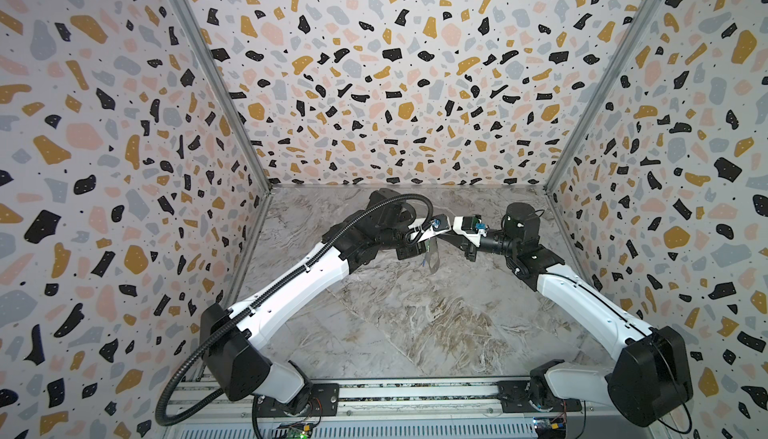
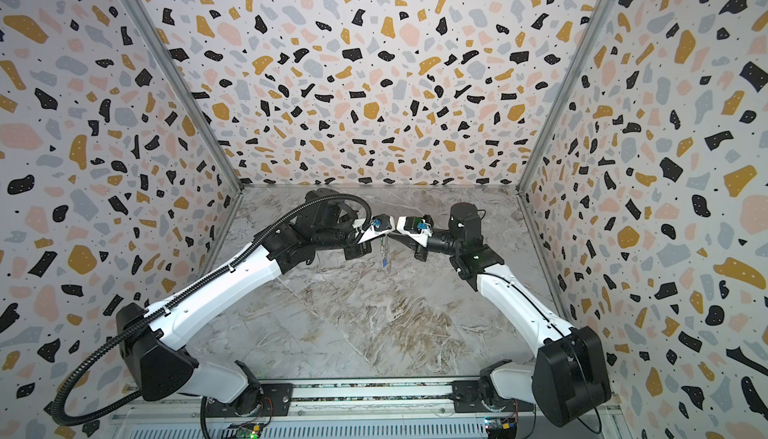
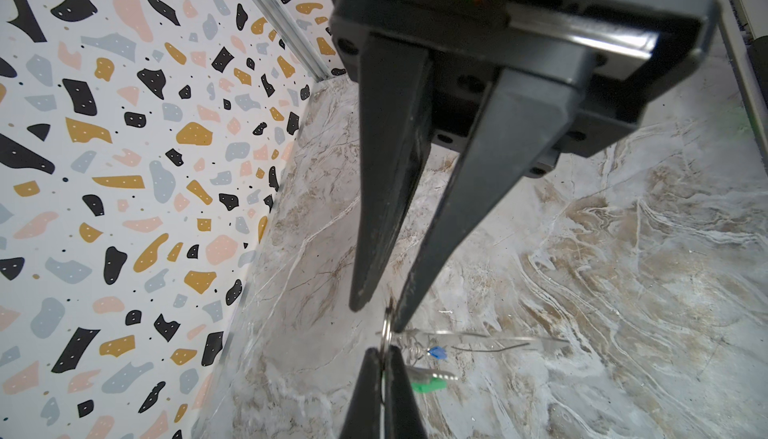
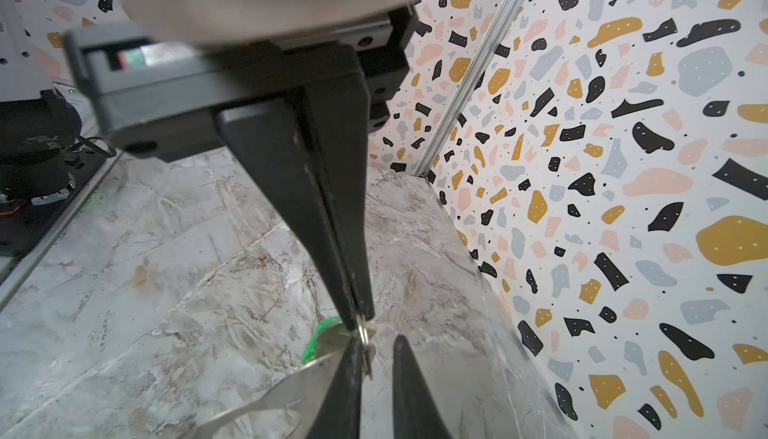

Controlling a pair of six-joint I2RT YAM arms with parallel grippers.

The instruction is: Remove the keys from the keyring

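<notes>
Both grippers meet above the middle of the table, seen in both top views, with the keys (image 1: 428, 256) (image 2: 385, 256) dangling below them. My left gripper (image 3: 382, 351) is shut on the thin metal ring (image 3: 387, 329) that carries them. A green-tagged key (image 3: 428, 385) and a blue-tagged key (image 3: 436, 353) hang from that ring. The flat grey-beige keyring (image 4: 257, 408) hangs there too. My right gripper (image 4: 378, 341) is open by a narrow gap, and the ring (image 4: 365, 339) lies between its fingers against one of them. The green tag (image 4: 318, 341) shows just beside it.
The marble table (image 1: 395, 312) is enclosed by speckled walls (image 1: 374, 83) at the back and both sides. An aluminium rail (image 1: 415, 393) with the arm bases runs along the front edge.
</notes>
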